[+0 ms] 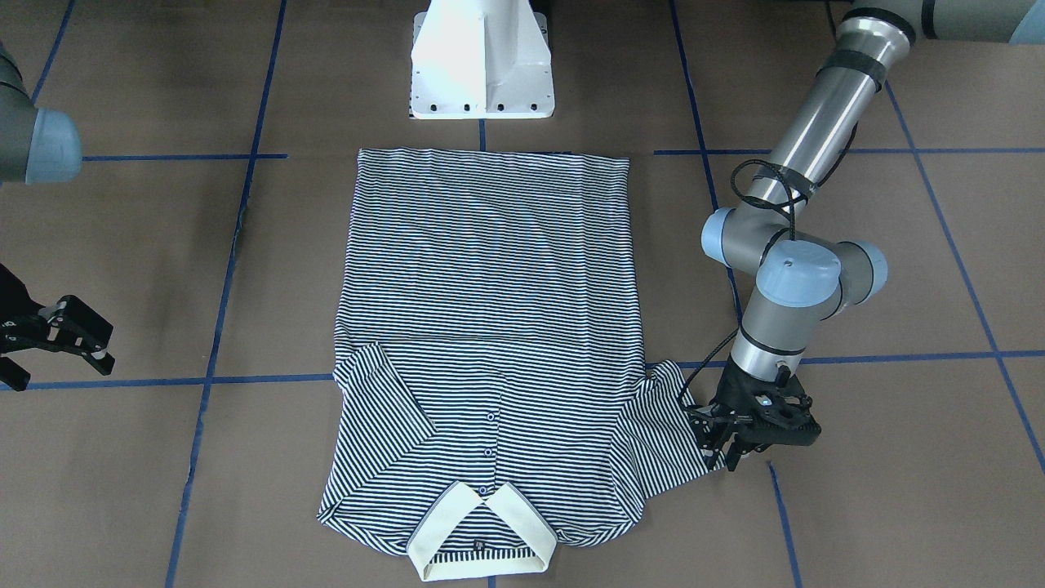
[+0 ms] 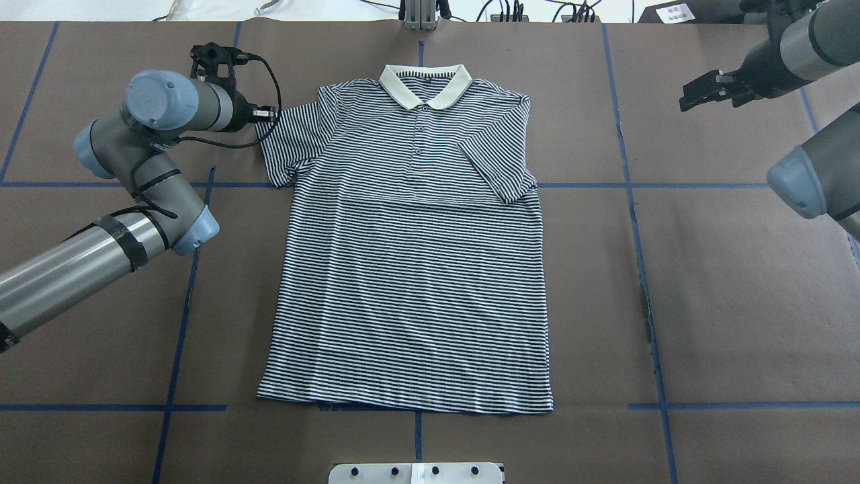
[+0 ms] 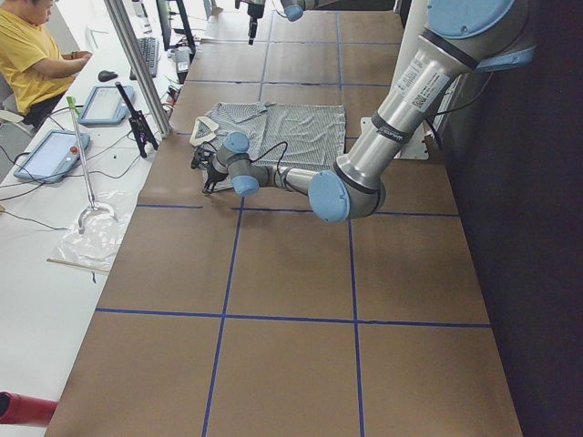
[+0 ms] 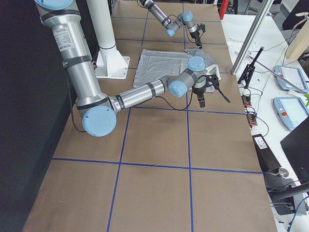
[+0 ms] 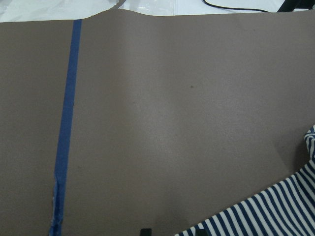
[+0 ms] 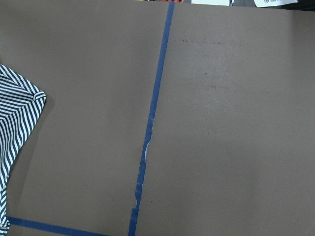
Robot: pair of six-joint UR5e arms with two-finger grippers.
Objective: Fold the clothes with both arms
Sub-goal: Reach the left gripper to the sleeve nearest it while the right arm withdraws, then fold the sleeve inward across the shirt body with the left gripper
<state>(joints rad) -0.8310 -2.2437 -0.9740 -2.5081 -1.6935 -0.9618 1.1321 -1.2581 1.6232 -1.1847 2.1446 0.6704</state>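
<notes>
- Shirt [image 2: 410,282]: lies flat at the middle of the desk [image 2: 739,302], collar [image 2: 423,84] toward the far edge, hem toward the robot's edge. The step in hand appears to be folding the left sleeve [image 2: 289,148] inward.
- Left end effector [image 1: 722,445]: sits at the outer hem of the left sleeve, toward the far left corner. It is partly open; whether it is closing on the cloth cannot be told from these views.
- Recommended: take the sleeve at its hem with a shallow bite, lifting the sleeve layer alone. Carry it low across the chest and lay it to mirror the opposite sleeve. Avoid dragging the body cloth sideways.
- Right end effector [image 1: 102,347]: released and empty, raised near the far right corner, well apart from the shirt. It could pin the body if the cloth shifts.
- Appearance: thin navy-and-white stripes, plain cream collar, small buttons [image 2: 419,128] down the placket.
- The right sleeve [image 2: 500,168] is already folded in over the chest; the body is smooth with light creases.
</notes>
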